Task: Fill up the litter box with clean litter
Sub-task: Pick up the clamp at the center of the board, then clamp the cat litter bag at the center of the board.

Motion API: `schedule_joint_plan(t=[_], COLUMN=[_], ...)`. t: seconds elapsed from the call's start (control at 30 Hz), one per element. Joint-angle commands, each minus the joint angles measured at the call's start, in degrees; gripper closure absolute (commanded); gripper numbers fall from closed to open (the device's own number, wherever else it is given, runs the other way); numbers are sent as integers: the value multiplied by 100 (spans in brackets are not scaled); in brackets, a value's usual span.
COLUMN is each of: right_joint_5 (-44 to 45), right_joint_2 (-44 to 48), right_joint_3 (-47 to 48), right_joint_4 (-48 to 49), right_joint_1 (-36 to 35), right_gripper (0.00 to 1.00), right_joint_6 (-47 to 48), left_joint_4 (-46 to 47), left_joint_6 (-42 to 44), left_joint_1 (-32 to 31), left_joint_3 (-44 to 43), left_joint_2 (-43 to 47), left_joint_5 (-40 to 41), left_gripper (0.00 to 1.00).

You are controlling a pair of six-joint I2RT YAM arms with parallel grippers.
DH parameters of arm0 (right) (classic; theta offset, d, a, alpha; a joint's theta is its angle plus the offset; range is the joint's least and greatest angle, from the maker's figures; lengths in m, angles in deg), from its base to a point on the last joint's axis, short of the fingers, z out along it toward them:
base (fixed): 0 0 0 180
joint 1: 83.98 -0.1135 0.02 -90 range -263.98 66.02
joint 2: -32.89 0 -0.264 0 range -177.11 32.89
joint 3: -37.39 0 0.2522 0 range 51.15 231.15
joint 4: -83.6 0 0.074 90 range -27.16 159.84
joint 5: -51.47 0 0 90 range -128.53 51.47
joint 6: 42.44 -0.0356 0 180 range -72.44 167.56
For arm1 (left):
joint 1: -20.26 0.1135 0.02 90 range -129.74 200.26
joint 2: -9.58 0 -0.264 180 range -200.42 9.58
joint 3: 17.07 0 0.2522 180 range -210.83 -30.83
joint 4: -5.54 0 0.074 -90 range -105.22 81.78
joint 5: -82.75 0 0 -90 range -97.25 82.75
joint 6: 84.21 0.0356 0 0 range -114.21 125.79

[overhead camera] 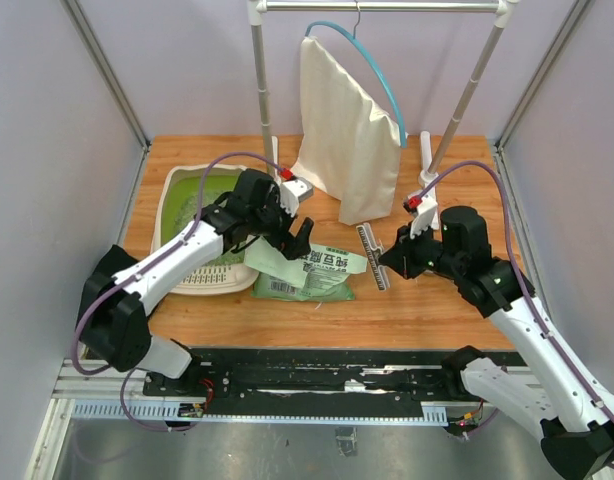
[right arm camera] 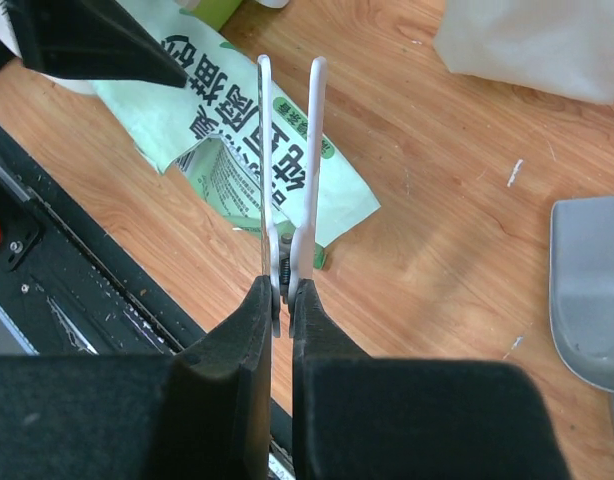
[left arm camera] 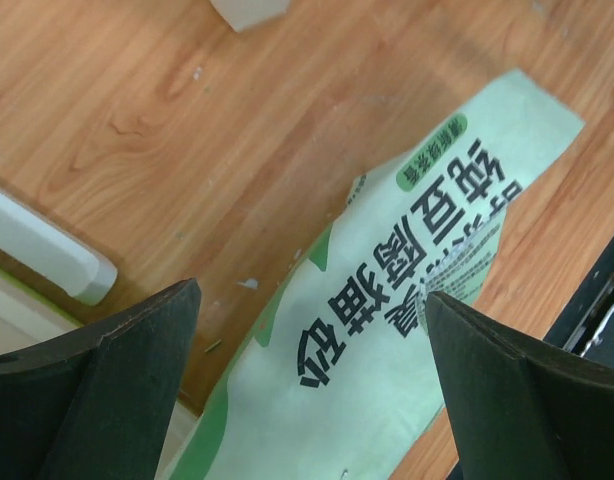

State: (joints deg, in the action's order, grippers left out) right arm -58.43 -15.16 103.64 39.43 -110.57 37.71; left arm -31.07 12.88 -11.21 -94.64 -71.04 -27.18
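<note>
I have the litter box [overhead camera: 175,215] at the left of the top view, open side up. Its long axis runs from the top of the frame toward the bottom, and a diagonal band from its lower left to its upper right is hidden under my left arm. I cannot make out the litter inside.

The left wrist view catches only a beige corner of the box at its left edge. It shows the left gripper [left arm camera: 312,385] spread wide and holding nothing, above the green bag [left arm camera: 387,330].

The right wrist view shows the right gripper [right arm camera: 284,295] clamped on a white two-bladed clip [right arm camera: 312,150], with a grey scoop [right arm camera: 587,290] at the frame's right edge.

In the top view, the left arm reaches up from the lower left across the box, and the right arm reaches in from the lower right.
</note>
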Motion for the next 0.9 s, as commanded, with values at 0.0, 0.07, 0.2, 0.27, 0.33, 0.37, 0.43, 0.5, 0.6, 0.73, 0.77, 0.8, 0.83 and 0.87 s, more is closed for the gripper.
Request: schedule_joint_plan(t=[0.0, 0.07, 0.2, 0.27, 0.33, 0.37, 0.43, 0.5, 0.6, 0.73, 0.77, 0.8, 0.83, 0.87], right_joint_5=[-458, -535, -674, -717, -746, -758, -747, -746, -820, -814, -807, -799, -796, -808], right_joint_2=[13, 7, -26, -46, -55, -55, -57, -60, -72, -51, -40, -33, -29, -29], right_joint_3=[216, 231, 209, 209, 197, 192, 198, 213, 205, 152, 136, 123, 113, 104], right_joint_4=[-8, -8, -25, -34, -34, -35, -39, -56, -66, -117, -126, -131, -131, -131], right_joint_1=[80, 84, 84, 84, 83, 84, 84, 84, 84, 84, 84, 84, 84, 82], right_gripper=[99, 99, 99, 99, 99, 99, 99, 99, 99, 99, 99, 99, 99, 99], right_joint_6=[503, 580, 745, 809, 862, 902, 968, 976, 935, 1054, 1130, 1186, 1260, 1351], left_joint_4=[-631, -697, -695, -749, -907, -1018, -1353, -1634, -1974, -2379, -2411, -2432, -2430, -2408], left_joint_6=[1219, 1404, 1537, 1555, 1669, 1729, 1955, 2119, 2110, 2157, 2144, 2139, 2138, 2124], left_joint_1=[34, 77, 424, 676, 810, 843, 857, 861, 861, 861, 861, 861, 861, 861], left_joint_3=[-540, -672, -806, -884, -984, -1064, -1210, -1299, -1562, -1869, -1889, -1885, -1844, -1782], left_joint_2=[-412, -563, -806, -937, -1078, -1165, -1403, -1666, -2065, -2323, -2300, -2262, -2201, -2141], left_joint_5=[-518, -530, -953, -1280, -1561, -1692, -2005, -2172, -2185, -2416, -2492, -2555, -2587, -2591], left_gripper=[1, 1, 2, 3, 4, 4, 4, 8, 21, 39, 45, 53, 60, 65])
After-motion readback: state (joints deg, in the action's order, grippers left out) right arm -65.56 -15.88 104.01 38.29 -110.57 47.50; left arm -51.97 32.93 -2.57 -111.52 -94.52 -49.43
